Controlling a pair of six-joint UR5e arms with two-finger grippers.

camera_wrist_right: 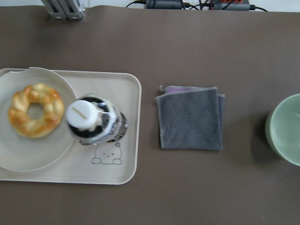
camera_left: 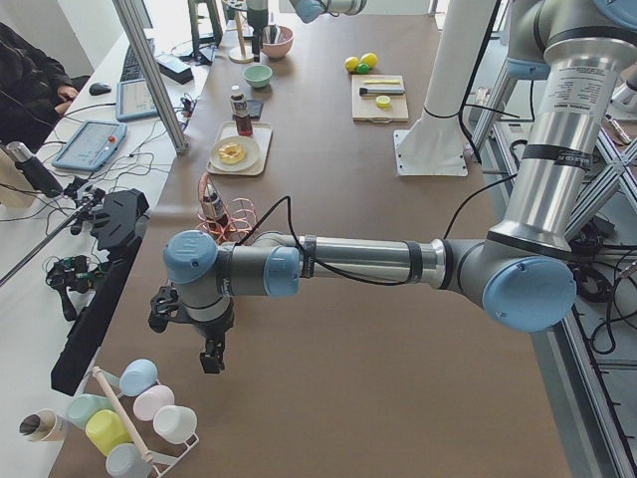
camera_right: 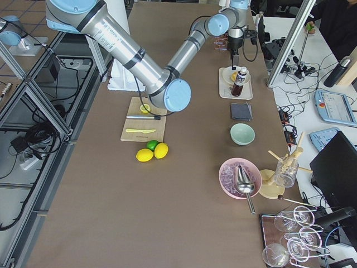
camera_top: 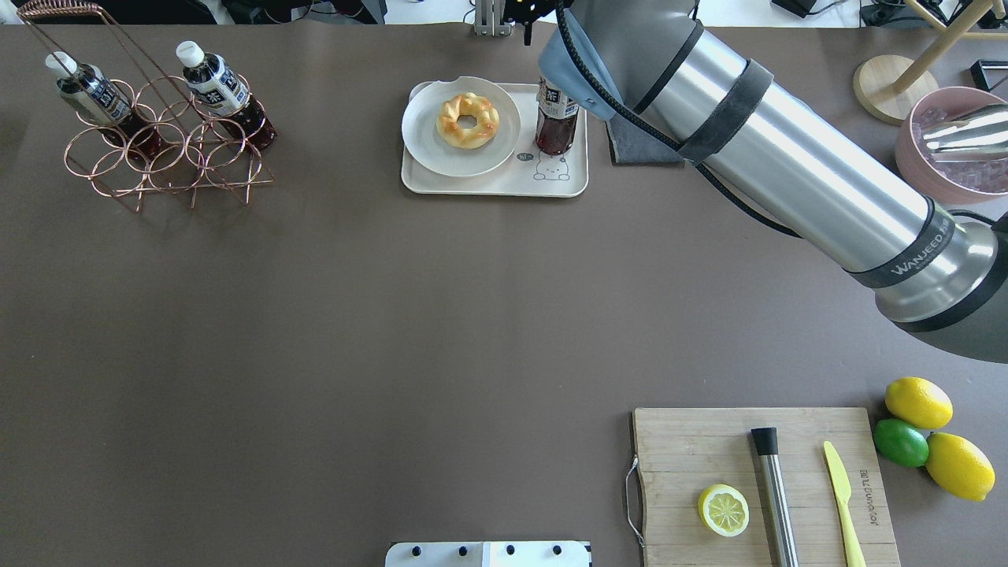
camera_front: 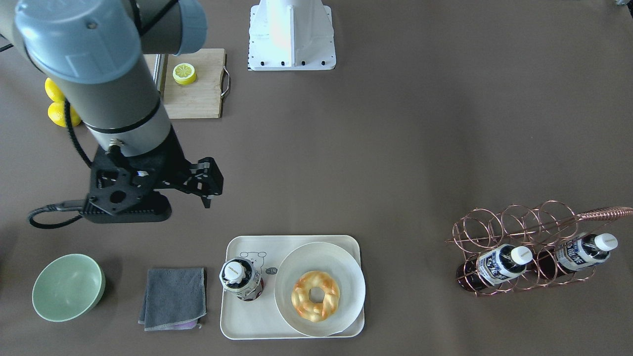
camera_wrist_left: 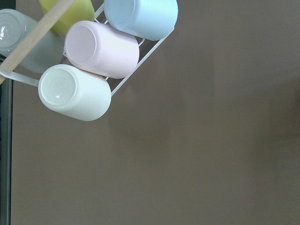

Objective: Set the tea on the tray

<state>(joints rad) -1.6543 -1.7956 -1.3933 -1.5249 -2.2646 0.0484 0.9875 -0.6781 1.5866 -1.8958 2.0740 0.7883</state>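
Observation:
The tea bottle (camera_front: 240,279) stands upright on the cream tray (camera_front: 247,321), by the bear drawing at the tray's end nearest the grey cloth. It also shows in the overhead view (camera_top: 557,118) and the right wrist view (camera_wrist_right: 93,122). My right gripper (camera_front: 210,194) hangs above the table, back from the tray toward the robot. It is apart from the bottle, and its jaws look open and empty. My left gripper (camera_left: 211,360) shows only in the exterior left view, far from the tray, above bare table near a cup rack. I cannot tell whether it is open.
A round plate (camera_front: 296,257) with a donut (camera_front: 315,296) fills the tray's other half. A grey cloth (camera_front: 174,296) and a green bowl (camera_front: 67,287) lie beside the tray. A copper rack (camera_front: 494,222) holds two lookalike bottles. A cutting board (camera_top: 709,449) and citrus fruit (camera_top: 917,402) lie near the robot.

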